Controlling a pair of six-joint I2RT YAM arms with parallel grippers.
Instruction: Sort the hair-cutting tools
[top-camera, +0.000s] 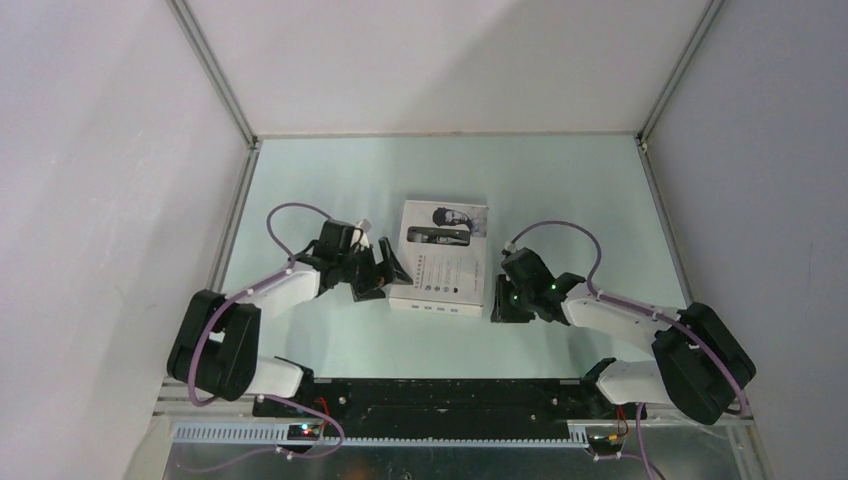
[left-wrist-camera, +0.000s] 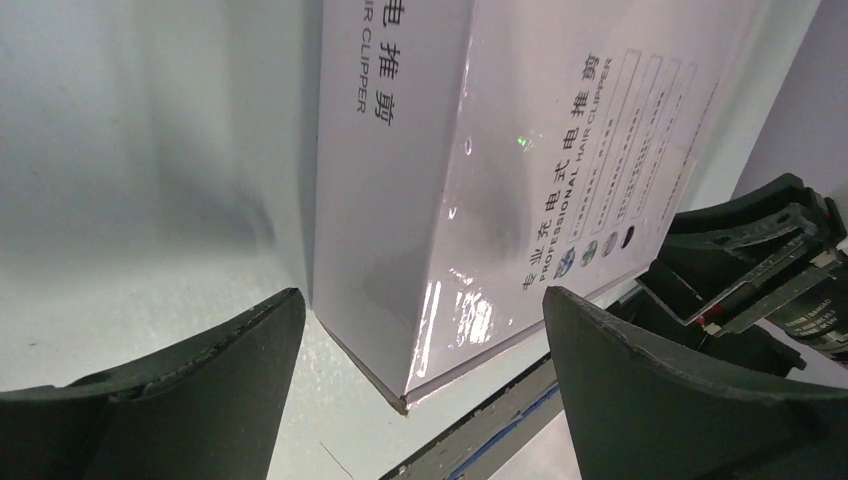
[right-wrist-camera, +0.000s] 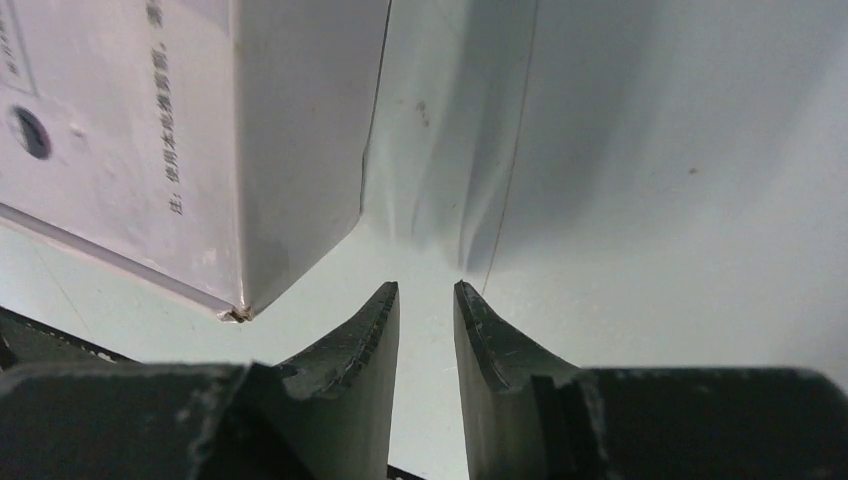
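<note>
Two arms, one box, that's pretty much the whole scene. In the overhead view the left gripper (top-camera: 380, 275) is left of centre, low over the table (top-camera: 330, 180) and just beside the left edge of the box (top-camera: 440, 262). Its fingers (left-wrist-camera: 200, 390) are spread wide and released, holding nothing. In the left wrist view the box's near corner sits bottom centre of the frame, in the gap between the two tips, and as far as I can see it touches neither.

The box lies flat in the middle of the table with the lid closed. It's white and glossy, with a man's face in the upper right of the lid and rows of print lower down. There's a dark clipper-shaped strip on the lid too, print or window I can't tell. As for the actual tools, I can't tell where they are from these views, since the box is shut.

The right gripper (top-camera: 498, 306) is right of centre, just beside the box's lower right corner. In the right wrist view its fingers (right-wrist-camera: 360, 340) are pulled nearly together with only a thin slit of table between them, gripping nothing. The box corner fills the upper left of that frame, apart from the fingers and a bit frayed at the bottom.
</note>
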